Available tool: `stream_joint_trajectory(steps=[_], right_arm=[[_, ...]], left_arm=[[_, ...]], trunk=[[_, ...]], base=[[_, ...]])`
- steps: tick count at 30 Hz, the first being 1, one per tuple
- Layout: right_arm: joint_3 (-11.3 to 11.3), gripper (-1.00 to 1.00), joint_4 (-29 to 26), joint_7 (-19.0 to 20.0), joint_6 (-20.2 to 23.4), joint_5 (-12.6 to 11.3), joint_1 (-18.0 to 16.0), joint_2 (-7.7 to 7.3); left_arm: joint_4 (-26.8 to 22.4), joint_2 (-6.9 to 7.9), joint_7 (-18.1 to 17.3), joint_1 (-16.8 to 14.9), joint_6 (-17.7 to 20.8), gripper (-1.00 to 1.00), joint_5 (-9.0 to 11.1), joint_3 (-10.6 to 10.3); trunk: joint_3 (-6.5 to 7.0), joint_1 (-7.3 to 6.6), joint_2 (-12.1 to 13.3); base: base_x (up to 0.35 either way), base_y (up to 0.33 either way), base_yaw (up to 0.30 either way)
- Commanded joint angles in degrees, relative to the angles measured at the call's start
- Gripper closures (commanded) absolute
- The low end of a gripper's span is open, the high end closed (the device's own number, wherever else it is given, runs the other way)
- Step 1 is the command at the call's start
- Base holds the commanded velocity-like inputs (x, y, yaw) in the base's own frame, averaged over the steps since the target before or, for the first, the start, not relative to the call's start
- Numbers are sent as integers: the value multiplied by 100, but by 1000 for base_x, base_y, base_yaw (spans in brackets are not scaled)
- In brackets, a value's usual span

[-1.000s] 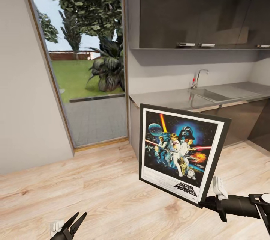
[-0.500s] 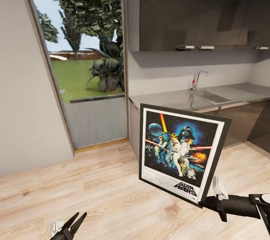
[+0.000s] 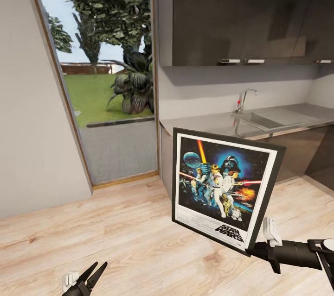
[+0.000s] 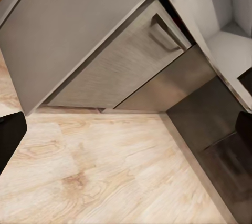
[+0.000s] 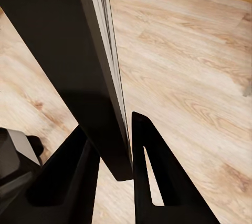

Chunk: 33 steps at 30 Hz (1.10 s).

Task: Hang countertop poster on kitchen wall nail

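Pinching the poster [image 3: 225, 188] corner, right gripper [image 3: 258, 250] over bare floor [image 3: 116, 231].

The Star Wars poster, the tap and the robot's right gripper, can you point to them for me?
poster [image 3: 218, 189]: head view, on the middle of its dark blue artwork.
tap [image 3: 244, 98]: head view, on its chrome upright above the sink.
right gripper [image 5: 126, 145]: right wrist view, midway between fingertips clamping the frame's corner.

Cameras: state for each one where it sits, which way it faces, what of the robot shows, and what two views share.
Head view: on the head, facing forward and down at the countertop; the right gripper holds the poster, the left gripper is open.
Left wrist view: near the left gripper, facing cabinets and wood floor; dark fingertips at the edges.
Right wrist view: along the right gripper, clamped on the poster's edge.
Shared: poster and floor, head and right wrist.
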Motion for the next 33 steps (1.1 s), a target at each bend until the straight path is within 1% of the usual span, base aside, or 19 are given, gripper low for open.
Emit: stream_joint_trajectory(steps=[1,4,8,33], right_arm=[[-8,100,-4,32,69,25,-5,17],[-8,100,6,22,66,27,-5,49],[-3,100,21,20,66,27,-5,54],[-6,100,1,29,67,23,-5,56]], left_arm=[[5,0,-15,-4,-33,-100,-37,44],[5,0,-15,-5,-33,-100,-39,44],[5,0,-15,-5,-33,-100,-39,44],[5,-8,-15,-4,-33,-100,-39,42]], trunk=[[12,-22,37],[66,-88,157],[137,-176,318],[586,-725,1320]], base=[[0,0,0],[0,0,0],[0,0,0],[0,0,0]])
